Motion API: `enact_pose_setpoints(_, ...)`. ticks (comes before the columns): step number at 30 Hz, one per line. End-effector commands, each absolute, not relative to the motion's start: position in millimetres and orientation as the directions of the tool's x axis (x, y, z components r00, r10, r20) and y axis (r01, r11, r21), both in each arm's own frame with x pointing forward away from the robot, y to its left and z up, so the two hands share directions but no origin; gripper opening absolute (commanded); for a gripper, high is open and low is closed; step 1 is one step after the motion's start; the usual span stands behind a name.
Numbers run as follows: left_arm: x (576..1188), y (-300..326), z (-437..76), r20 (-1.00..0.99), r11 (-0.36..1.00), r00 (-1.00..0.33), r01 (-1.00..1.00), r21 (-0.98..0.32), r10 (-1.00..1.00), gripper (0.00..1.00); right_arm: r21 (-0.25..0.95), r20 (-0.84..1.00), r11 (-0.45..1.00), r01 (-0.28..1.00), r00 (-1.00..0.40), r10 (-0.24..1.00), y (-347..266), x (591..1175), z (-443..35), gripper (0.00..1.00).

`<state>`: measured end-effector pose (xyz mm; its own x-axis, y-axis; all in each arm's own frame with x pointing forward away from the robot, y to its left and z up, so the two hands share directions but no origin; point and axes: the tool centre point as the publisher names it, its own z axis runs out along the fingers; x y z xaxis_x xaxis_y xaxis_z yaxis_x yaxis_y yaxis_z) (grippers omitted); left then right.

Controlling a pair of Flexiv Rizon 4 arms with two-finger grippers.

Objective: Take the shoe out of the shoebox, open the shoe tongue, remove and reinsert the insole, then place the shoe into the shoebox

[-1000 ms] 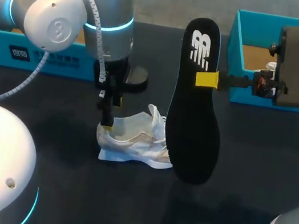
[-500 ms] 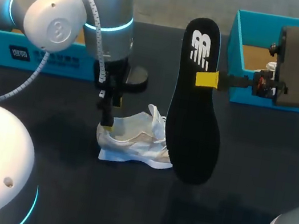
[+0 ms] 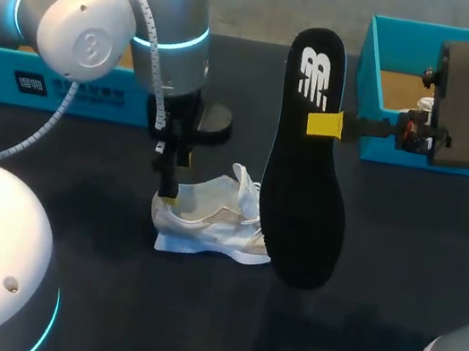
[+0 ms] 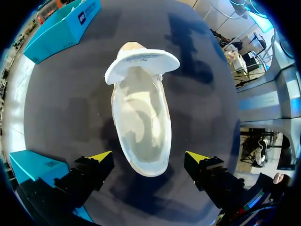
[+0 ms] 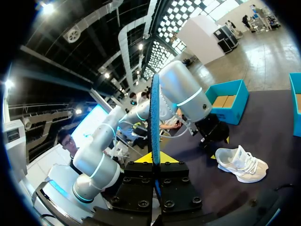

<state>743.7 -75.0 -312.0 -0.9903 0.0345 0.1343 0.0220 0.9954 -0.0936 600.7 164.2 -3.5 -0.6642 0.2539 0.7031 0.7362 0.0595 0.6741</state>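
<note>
A white shoe (image 3: pixel 208 221) lies on the dark table, its mouth up and its tongue pulled forward. My left gripper (image 3: pixel 172 178) hangs over the heel end, open; in the left wrist view the shoe (image 4: pixel 141 122) lies between and beyond the spread yellow fingertips (image 4: pixel 101 157), untouched. My right gripper (image 3: pixel 327 125) is shut on the black insole (image 3: pixel 311 166), held upright in the air to the right of the shoe. Seen edge-on in the right wrist view, the insole (image 5: pixel 154 117) rises from between the fingers of the right gripper (image 5: pixel 154 159), with the shoe (image 5: pixel 241 162) on the table beyond.
An open teal shoebox (image 3: pixel 385 93) stands at the back right, behind my right arm. A second teal box (image 3: pixel 51 80) sits at the back left behind my left arm. Bare dark tabletop (image 3: pixel 192 313) lies in front of the shoe.
</note>
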Motion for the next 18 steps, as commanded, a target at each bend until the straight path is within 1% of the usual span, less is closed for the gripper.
enact_pose_setpoints(1,752,-85,-309,0.119,0.995,-0.992,0.017,-0.098,0.028,1.00,0.676,0.701,0.047,0.735,-0.662,0.266,170,592,-1,0.00)
enact_pose_setpoints(10,777,-118,-311,0.075,0.989,-0.997,0.016,-0.144,0.027,1.00,0.676,0.701,0.047,0.735,-0.662,0.266,170,592,-1,0.00)
enact_pose_setpoints(18,789,-144,-332,0.072,0.987,-0.997,0.008,-0.163,0.020,1.00,0.676,0.701,0.047,0.735,-0.662,0.266,170,592,-1,0.00)
